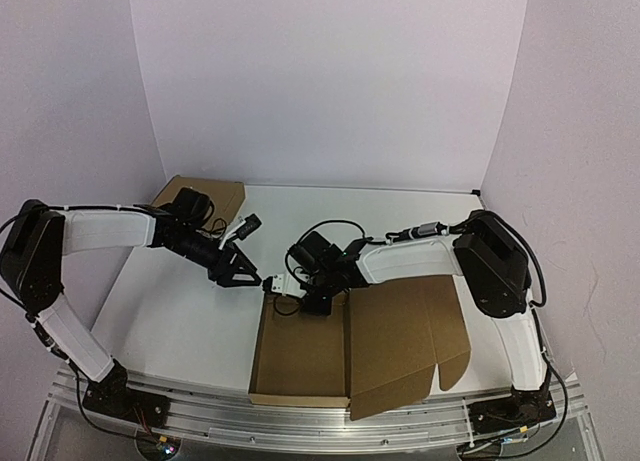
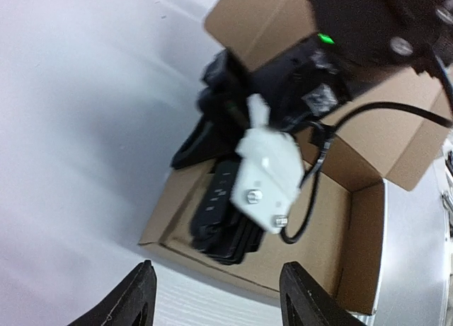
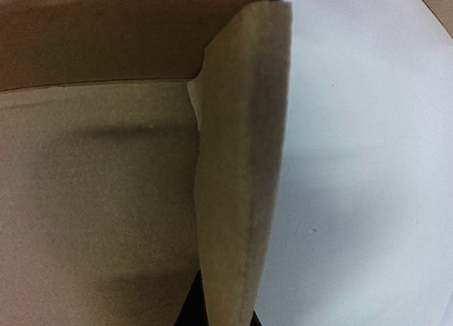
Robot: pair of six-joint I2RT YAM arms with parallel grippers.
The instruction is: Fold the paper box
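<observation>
paper box [image 1: 300,356] of plain brown cardboard sits at the near middle of the white table [image 1: 180,311], between the two arm bases. its shallow tray part is open at the top, with low walls standing around a flat floor. its lid panel [image 1: 405,336] is swung open to the right of the tray and lies spread out, with a rounded flap on its right side.

right gripper [image 1: 312,303] reaches in from the right and meets the far wall [image 3: 241,163] of the tray. in the right wrist view this wall stands upright, with the box floor on its left and bare table on its right. its lower end runs down between the two dark fingers [image 3: 190,308], which are clenched on the cardboard.

left gripper [image 1: 250,278] hangs just beside the far left corner of the tray, over the table and apart from the box. in the left wrist view its two black fingers [image 2: 134,301] stand wide apart, released, with only table between them. past them lies the tray, and over it the right gripper's dark body with a white part and a small green light.

second cardboard box [image 1: 225,196], also brown, lies at the far left of the table behind the left arm, well apart from the paper box.
</observation>
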